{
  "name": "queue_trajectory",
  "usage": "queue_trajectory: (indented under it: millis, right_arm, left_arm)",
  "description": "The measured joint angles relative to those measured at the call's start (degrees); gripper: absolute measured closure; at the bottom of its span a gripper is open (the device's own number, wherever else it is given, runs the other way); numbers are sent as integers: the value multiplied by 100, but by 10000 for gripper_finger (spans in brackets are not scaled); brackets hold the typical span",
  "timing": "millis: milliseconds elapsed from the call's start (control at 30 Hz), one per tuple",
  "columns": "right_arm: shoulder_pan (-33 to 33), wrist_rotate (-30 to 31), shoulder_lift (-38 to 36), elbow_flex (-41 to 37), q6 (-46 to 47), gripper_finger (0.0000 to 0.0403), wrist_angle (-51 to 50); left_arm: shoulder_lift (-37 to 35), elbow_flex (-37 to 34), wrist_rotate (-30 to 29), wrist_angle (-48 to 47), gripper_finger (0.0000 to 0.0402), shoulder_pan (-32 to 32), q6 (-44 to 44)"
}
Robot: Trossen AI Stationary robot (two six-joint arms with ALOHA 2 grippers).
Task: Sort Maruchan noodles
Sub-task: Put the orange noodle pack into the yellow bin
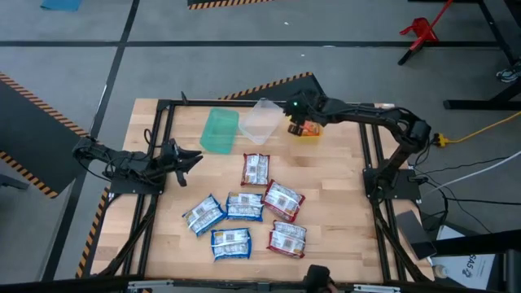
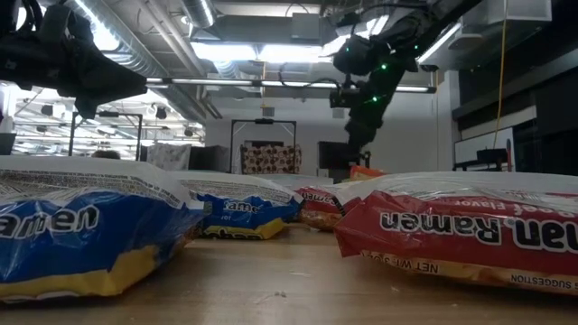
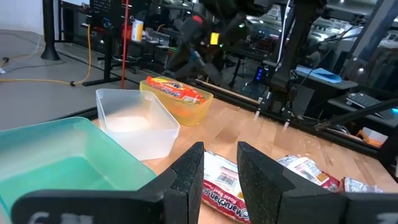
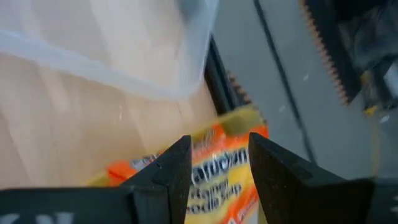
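Packets, flat blue and red plastic noodle packets (image 1: 244, 207), lie on the near wooden table (image 1: 342, 187). Farther off, the left tool (image 1: 186, 159) waits, spread. Farthest, the right tool (image 1: 298, 122), spread, hangs over the orange noodle packet (image 4: 211, 171) in the yellow plastic bin (image 3: 186, 109). It should move down.

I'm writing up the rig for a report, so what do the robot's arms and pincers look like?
Both arms are dark, slim, jointed tubes mounted on a black frame. The left pincer has two flat, matte black fingers with squared tips. The right pincer has the same dark fingers, and a small green light glows at its wrist.
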Motion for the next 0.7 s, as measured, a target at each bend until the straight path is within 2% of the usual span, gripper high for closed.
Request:
queue_trajectory:
  millis: [333, 533, 700]
  right_arm:
    - [-214, -1063, 11, 0, 282, 258, -1234]
    - [-214, -966, -107, -2, 286, 258, -1618]
    - [-222, -677, -394, -1, 259, 258, -968]
  left_arm:
    - [0, 0, 4, 0, 311, 0, 2]
    - [0, 0, 13, 0, 311, 0, -7]
    - [0, 0, 13, 0, 311, 0, -7]
